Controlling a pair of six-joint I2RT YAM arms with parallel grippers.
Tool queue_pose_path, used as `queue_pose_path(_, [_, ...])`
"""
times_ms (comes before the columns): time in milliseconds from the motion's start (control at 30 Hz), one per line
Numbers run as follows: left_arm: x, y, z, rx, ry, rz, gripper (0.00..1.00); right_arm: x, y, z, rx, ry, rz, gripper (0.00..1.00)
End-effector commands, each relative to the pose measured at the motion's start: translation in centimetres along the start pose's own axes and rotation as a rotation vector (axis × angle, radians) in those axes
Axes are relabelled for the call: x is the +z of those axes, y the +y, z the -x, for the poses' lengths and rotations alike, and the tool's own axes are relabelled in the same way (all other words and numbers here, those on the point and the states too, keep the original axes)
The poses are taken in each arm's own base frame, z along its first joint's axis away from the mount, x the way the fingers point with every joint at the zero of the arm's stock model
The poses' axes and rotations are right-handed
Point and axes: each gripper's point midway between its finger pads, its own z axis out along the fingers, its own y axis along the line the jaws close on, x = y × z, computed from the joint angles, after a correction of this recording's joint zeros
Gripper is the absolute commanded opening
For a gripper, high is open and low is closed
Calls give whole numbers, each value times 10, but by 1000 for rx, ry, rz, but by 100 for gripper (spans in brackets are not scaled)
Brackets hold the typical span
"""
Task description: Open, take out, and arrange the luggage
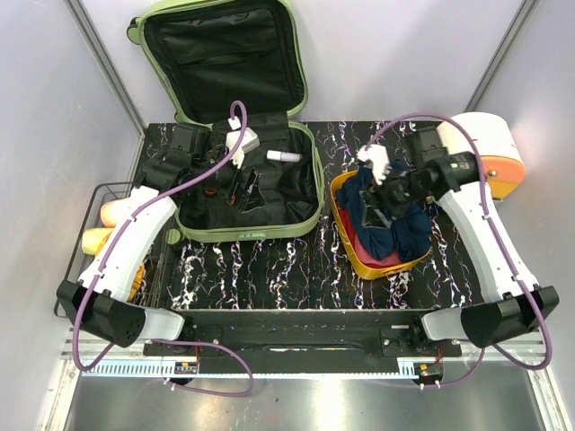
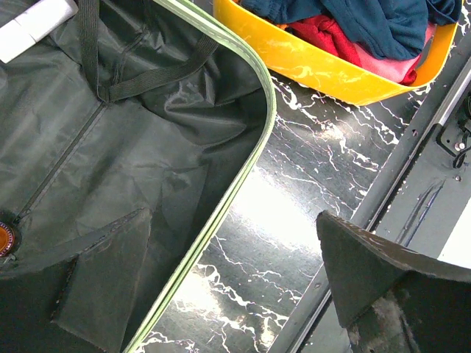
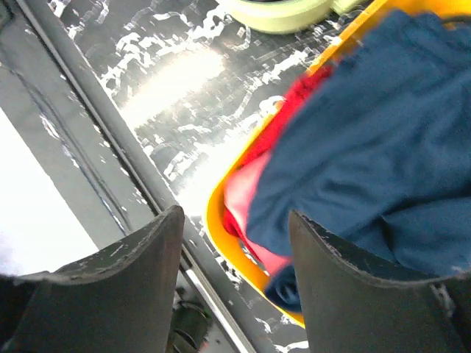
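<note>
- Currently the luggage (image 1: 247, 235) lies open on the left half of the counter (image 1: 269, 269). Its base is flat and its lid is propped upright against the back wall, so opened out, its long axis runs from the arms' side toward the far side.
- Your left gripper (image 2: 232, 215) is the nearer one. It hangs over the base with its fingers spread wide and empty, and the luggage's right-hand rim shows between them in the wrist view.
- Your right gripper (image 3: 235, 213) hovers over the yellow tray (image 2: 316, 70), which sits just beside the luggage on its right. Its fingers are apart too, gripping nothing I can see.
- Judging from that, the next pick falls to the left arm. The white tube (image 1: 283, 156) lies just to the right of its fingers in the overhead view.
- Count one luggage, one tray and one white tube. The dark items in the base are too jumbled to number, and the tray's clothes show navy, red and pink.
</note>
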Motion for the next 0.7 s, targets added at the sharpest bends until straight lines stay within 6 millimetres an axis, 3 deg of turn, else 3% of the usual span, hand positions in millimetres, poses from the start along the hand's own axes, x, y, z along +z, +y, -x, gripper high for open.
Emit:
queue_pose_path(0, [-8, 0, 8, 25, -36, 18, 99, 37, 21, 38, 171, -34, 14, 67])
queue_pose_path(133, [-14, 2, 7, 36, -41, 45, 99, 74, -2, 50, 218, -23, -62, 71])
queue_pose_path(200, [-14, 2, 1, 34, -32, 46, 99, 84, -18, 53, 205, -21, -138, 72])
queue_pose_path(333, [-17, 1, -6, 42, -26, 58, 99, 122, -37, 43, 194, 5, -194, 72])
queue_pose_path(433, [-17, 3, -8, 44, -21, 69, 99, 149, -40, 30, 214, 57, -185, 66])
queue_pose_path(533, [-17, 3, -9, 48, -21, 72, 99, 167, -39, 14, 212, 111, -161, 55])
queue_pose_path(667, [-17, 3, -9, 49, -19, 76, 99, 168, -34, -9, 173, 186, -138, 37])
